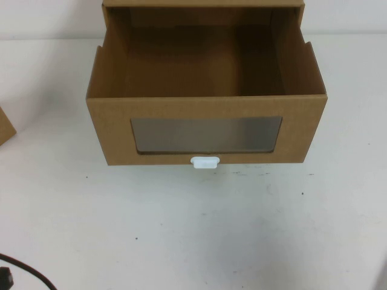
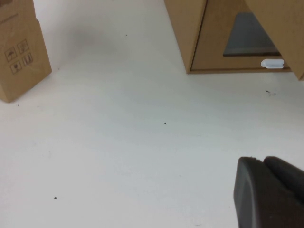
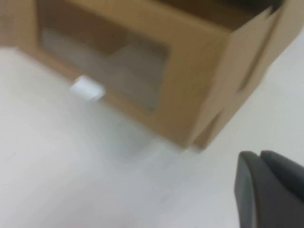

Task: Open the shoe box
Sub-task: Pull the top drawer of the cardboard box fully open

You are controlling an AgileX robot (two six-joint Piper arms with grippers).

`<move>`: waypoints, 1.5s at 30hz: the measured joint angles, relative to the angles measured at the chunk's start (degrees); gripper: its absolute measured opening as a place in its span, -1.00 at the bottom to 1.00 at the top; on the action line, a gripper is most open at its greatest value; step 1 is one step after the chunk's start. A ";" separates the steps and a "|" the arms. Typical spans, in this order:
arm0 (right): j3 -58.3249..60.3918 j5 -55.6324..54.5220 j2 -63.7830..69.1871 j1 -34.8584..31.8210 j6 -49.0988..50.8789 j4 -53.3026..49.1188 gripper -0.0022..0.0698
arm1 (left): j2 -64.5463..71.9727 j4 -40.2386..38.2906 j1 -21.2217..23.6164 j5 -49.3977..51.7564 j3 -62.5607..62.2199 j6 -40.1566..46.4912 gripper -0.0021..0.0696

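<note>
Your right gripper (image 3: 260, 154), jaws pressed together, hangs well short of the shoe box (image 1: 202, 3) mid-table, the left gripper (image 2: 262, 160) likewise closed farther off; its windowed drawer (image 1: 109, 130) stands out, so opening looks done and you need only back clear.

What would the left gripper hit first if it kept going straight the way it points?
Probably the shoe box, on its windowed front near the white tab, after crossing bare table; depth is unclear. The left gripper sits low over the table, short of the box; the right gripper is well short of it too.
</note>
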 joint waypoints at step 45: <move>29.76 -1.25 -24.63 -36.57 18.85 -11.13 -0.99 | 0.00 0.00 0.00 0.25 0.00 -0.10 -0.96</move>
